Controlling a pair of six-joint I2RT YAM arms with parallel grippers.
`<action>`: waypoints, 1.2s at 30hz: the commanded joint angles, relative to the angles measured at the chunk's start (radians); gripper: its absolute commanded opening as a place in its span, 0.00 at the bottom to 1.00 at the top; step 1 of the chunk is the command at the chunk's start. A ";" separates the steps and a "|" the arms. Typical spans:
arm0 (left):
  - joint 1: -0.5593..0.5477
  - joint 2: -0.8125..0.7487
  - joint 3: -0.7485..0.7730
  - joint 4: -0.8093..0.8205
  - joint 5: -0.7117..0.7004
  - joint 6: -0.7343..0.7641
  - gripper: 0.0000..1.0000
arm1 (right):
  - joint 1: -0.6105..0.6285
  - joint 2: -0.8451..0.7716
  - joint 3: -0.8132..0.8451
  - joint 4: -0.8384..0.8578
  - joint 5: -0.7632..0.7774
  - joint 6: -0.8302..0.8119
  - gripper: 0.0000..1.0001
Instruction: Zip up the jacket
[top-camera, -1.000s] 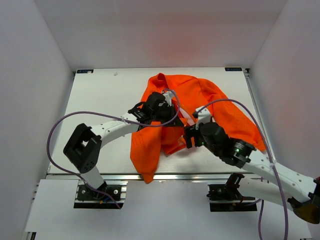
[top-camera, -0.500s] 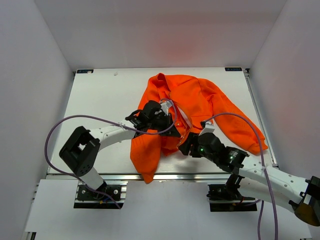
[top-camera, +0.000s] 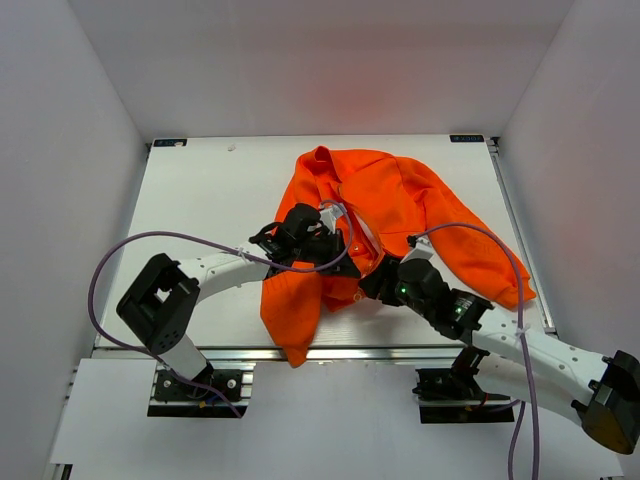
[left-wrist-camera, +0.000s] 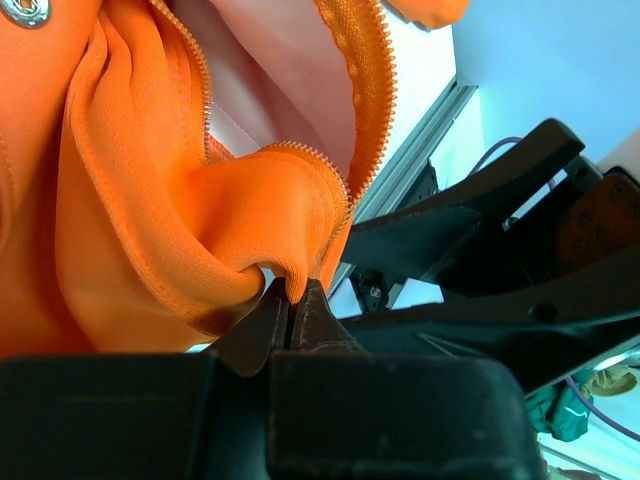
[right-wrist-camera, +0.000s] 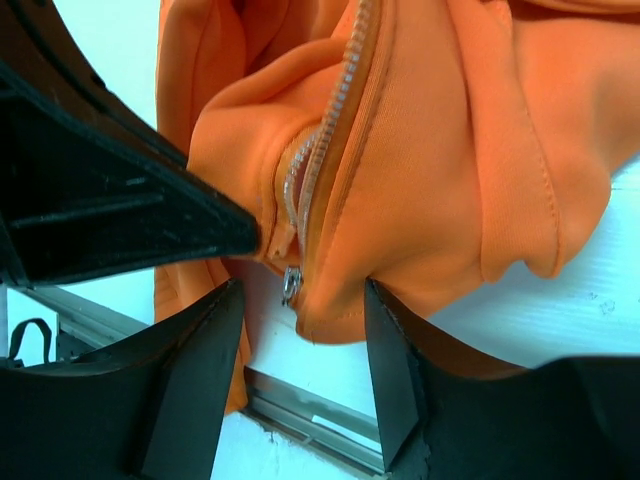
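Orange jacket (top-camera: 400, 210), soft matte fabric, lies crumpled centre to right of the top view on the white table (top-camera: 200, 190). Its front is open with pale lining showing, and the zipper (right-wrist-camera: 335, 120) has fine pale teeth running down to a small metal pull (right-wrist-camera: 291, 285) at the bunched lower corner. Left fingers (left-wrist-camera: 290, 312) are pressed together, pinching a rounded fold of stitched hem just beside the teeth. Right fingers (top-camera: 372, 287) are spread, straddling the corner with the pull at the bottom of the right wrist view, one looks to touch fabric, nothing gripped.
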 joint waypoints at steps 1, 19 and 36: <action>-0.010 -0.037 -0.008 0.043 0.031 -0.003 0.00 | -0.023 0.012 -0.004 0.061 -0.015 0.011 0.55; -0.022 -0.027 -0.013 0.057 0.028 -0.014 0.00 | -0.059 -0.109 -0.110 0.211 -0.085 -0.076 0.00; -0.022 -0.069 -0.065 0.197 0.146 0.033 0.00 | -0.099 -0.298 -0.138 0.191 -0.261 -0.376 0.00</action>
